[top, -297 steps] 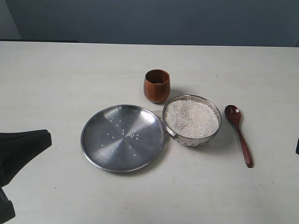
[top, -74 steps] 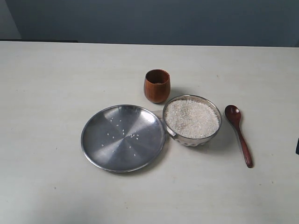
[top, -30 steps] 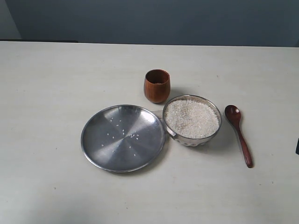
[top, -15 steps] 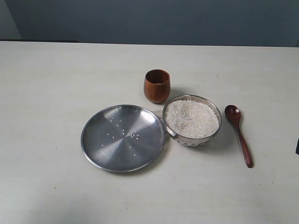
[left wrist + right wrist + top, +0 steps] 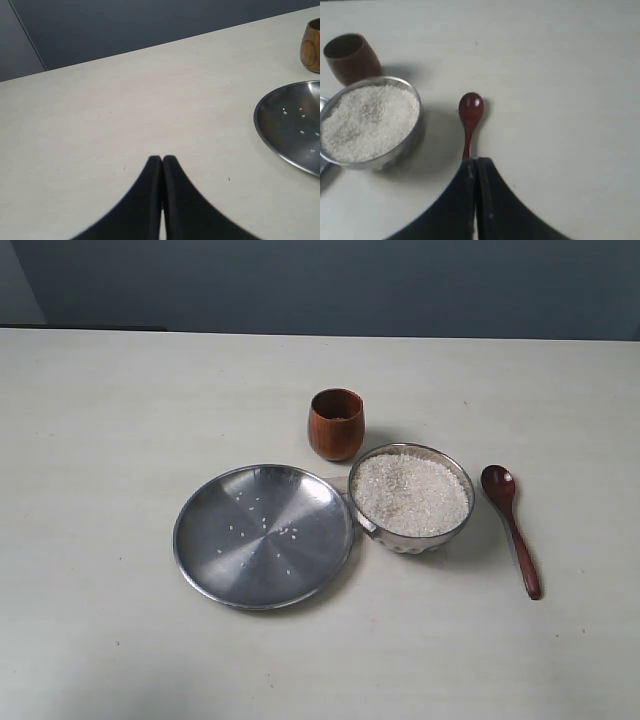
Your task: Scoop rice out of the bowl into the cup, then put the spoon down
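The steel bowl [image 5: 411,538] holds a heap of white rice [image 5: 410,493] near the table's middle. Behind it stands the brown wooden cup [image 5: 335,424]. The dark wooden spoon [image 5: 511,528] lies flat on the table right of the bowl. In the right wrist view the shut right gripper [image 5: 476,161] hovers over the spoon [image 5: 470,111] handle, with the bowl [image 5: 412,140] and cup [image 5: 350,57] beyond. It holds nothing. The left gripper [image 5: 162,159] is shut and empty over bare table, away from the cup [image 5: 311,46]. Neither gripper shows in the exterior view.
A wide flat steel plate [image 5: 200,560] with a few stray grains lies left of the bowl, touching it; its rim [image 5: 265,135] also shows in the left wrist view. A dark wall runs behind the table's far edge.
The left arm, seen at the exterior view's lower left about ten seconds ago, has left that view. Over the last second only the right arm has visibly moved.
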### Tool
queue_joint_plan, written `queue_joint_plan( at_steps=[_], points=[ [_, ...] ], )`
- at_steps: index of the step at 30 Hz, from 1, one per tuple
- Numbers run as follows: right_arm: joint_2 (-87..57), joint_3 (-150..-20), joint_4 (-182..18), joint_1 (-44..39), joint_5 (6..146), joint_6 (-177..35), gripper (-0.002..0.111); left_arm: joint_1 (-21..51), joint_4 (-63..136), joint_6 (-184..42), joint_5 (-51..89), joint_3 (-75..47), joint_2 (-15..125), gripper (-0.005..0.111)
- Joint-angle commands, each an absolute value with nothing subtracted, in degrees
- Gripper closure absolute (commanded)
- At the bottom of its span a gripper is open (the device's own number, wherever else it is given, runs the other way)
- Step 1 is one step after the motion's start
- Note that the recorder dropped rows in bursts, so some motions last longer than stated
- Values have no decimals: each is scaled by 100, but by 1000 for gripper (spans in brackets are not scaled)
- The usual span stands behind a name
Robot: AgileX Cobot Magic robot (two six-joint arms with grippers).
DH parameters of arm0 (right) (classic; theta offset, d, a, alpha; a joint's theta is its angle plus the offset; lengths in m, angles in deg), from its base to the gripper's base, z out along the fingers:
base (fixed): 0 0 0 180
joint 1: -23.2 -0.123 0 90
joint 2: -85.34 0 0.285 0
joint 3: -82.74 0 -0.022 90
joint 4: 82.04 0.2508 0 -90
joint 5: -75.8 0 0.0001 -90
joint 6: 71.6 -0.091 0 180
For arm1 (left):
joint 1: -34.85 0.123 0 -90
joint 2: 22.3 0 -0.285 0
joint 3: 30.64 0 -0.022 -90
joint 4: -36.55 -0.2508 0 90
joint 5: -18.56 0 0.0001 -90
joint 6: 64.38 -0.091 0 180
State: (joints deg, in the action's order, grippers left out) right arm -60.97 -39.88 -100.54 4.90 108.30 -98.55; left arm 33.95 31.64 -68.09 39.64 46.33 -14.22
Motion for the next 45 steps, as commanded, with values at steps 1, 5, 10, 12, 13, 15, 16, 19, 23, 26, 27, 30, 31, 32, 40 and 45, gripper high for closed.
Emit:
queue_joint_plan(
  at_steps=[1,5,10,12,13,15,16,19,23,26,27,30,31,32,40,45],
  points=[
    [-6922,-3933,-10868,611,10294,-9860,108,3356,3131,-6800,3931,4657,-1451,106],
    [-7628,-3651,-11139,1078,9551,-9860,108,3356,3131,-6800,3931,4657,-1451,106],
    [-8323,-3011,-10823,1703,9303,-9873,108,3356,3131,-6800,3931,4657,-1451,106],
    [-8538,-2742,-10669,1835,9154,-9887,108,3356,3131,-6800,3931,4657,-1451,106],
    [-8629,-2621,-10564,1872,9040,-9887,108,3356,3131,-6800,3931,4657,-1451,106],
    [-8688,-2412,-10407,1923,8896,-9887,108,3356,3131,-6800,3931,4657,-1451,106],
    [-8688,-2344,-10393,1923,8881,-9887,108,3356,3131,-6800,3931,4657,-1451,106],
    [-8688,-2172,-10318,1923,8858,-9887,108,3356,3131,-6800,3931,4657,-1451,106],
    [-8688,-2017,-10310,1923,8862,-9887,108,3356,3131,-6800,3931,4657,-1451,106],
    [-8688,-2004,-10296,1923,8873,-9887,108,3356,3131,-6800,3931,4657,-1451,106],
    [-8688,-2004,-10296,1923,8886,-9887,108,3356,3131,-6800,3931,4657,-1451,106],
    [-8688,-2004,-10246,1923,9114,-9887,108,3356,3131,-6800,3931,4657,-1451,106],
    [-8688,-2004,-10231,1923,9185,-9887,108,3356,3131,-6800,3931,4657,-1451,106],
    [-8688,-2004,-10197,1923,9256,-9887,108,3356,3131,-6800,3931,4657,-1451,106],
    [-8688,-2004,-10098,1923,9463,-9887,108,3356,3131,-6800,3941,4657,-1451,106],
    [-8688,-2004,-9804,1923,9615,-9694,108,3356,3131,-6800,3941,4657,-1451,106]
  ],
)
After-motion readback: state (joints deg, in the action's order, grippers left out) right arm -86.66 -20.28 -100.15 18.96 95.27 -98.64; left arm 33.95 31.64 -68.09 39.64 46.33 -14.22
